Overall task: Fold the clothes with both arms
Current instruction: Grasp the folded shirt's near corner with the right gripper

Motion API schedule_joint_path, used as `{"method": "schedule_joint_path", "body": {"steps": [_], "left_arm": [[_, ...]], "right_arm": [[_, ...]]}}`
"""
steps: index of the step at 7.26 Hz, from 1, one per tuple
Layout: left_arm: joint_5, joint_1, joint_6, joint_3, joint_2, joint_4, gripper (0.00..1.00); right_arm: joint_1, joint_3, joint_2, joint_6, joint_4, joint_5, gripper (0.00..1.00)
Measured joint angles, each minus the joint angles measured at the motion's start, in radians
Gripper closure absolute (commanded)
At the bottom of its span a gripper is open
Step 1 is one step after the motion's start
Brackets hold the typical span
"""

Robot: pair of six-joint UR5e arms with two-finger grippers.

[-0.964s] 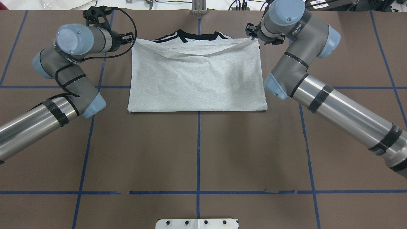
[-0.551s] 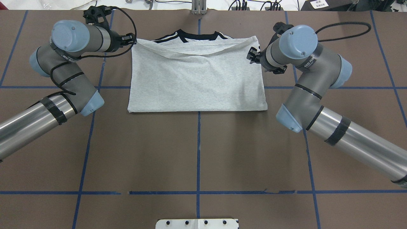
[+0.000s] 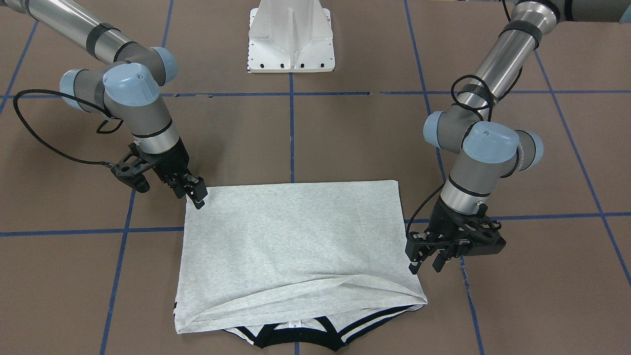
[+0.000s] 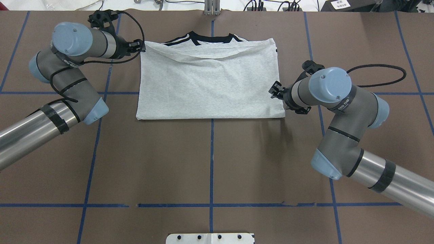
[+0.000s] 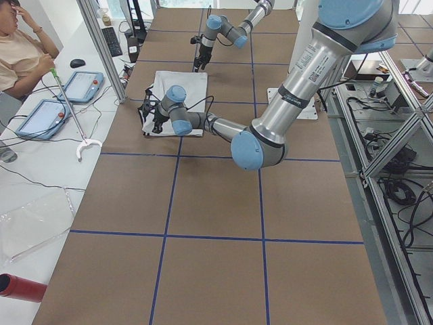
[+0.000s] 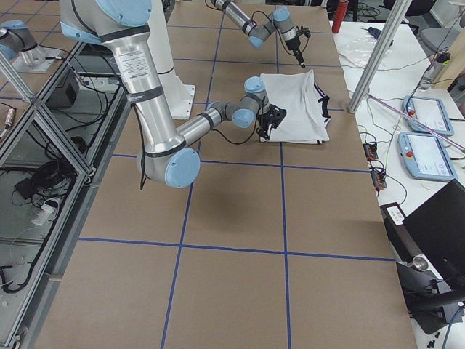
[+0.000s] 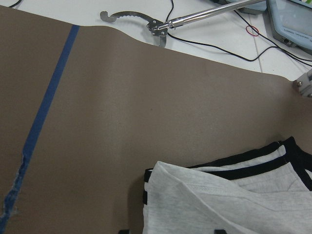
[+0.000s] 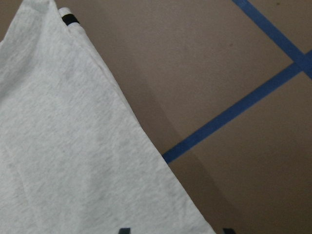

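Observation:
The grey T-shirt [image 4: 210, 81] lies folded in half on the brown table, its hem laid up near the striped collar [image 4: 210, 36]. The print is hidden. My left gripper [image 4: 140, 46] is at the shirt's far left corner, also seen in the front view [image 3: 425, 260]. Its fingertips [image 7: 124, 231] stand apart, open, over the corner of the shirt [image 7: 219, 200]. My right gripper [image 4: 274, 90] is at the shirt's right edge near the near fold, also seen in the front view [image 3: 197, 197]. It is open, with the shirt's edge [image 8: 63, 146] between its tips.
The white pedestal base [image 4: 210, 238] sits at the table's near edge. Blue tape lines [image 4: 211, 162] grid the table. Beyond the far edge are an operator [image 5: 20, 54], a grabber tool [image 7: 161, 27] and tablets [image 6: 421, 116].
My right gripper has moved from the shirt's far right corner back along its right edge toward the near fold. My left gripper stays at the far left corner; the shirt has not moved.

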Motion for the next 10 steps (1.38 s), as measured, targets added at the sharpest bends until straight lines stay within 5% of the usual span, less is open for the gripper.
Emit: {"method": "schedule_joint_path", "body": {"steps": [3, 5, 6, 9, 10], "left_arm": [[-0.001, 0.000, -0.002, -0.004, 0.006, -0.001, 0.34], [0.000, 0.000, -0.001, -0.004, 0.009, 0.000, 0.35], [0.000, 0.000, -0.001, -0.004, 0.012, 0.000, 0.35], [0.001, 0.000, 0.000, -0.005, 0.019, 0.000, 0.34], [0.000, 0.000, -0.003, -0.008, 0.021, -0.004, 0.00]], "right_arm": [[-0.035, 0.015, -0.031, 0.010, 0.000, -0.017, 0.37], [-0.049, 0.009, -0.030, 0.011, -0.002, -0.023, 0.59], [-0.053, 0.003, -0.031, 0.012, -0.003, -0.024, 0.94], [-0.055, -0.001, -0.031, 0.011, -0.001, -0.024, 1.00], [-0.053, 0.003, -0.028, 0.010, -0.001, -0.023, 1.00]]}}
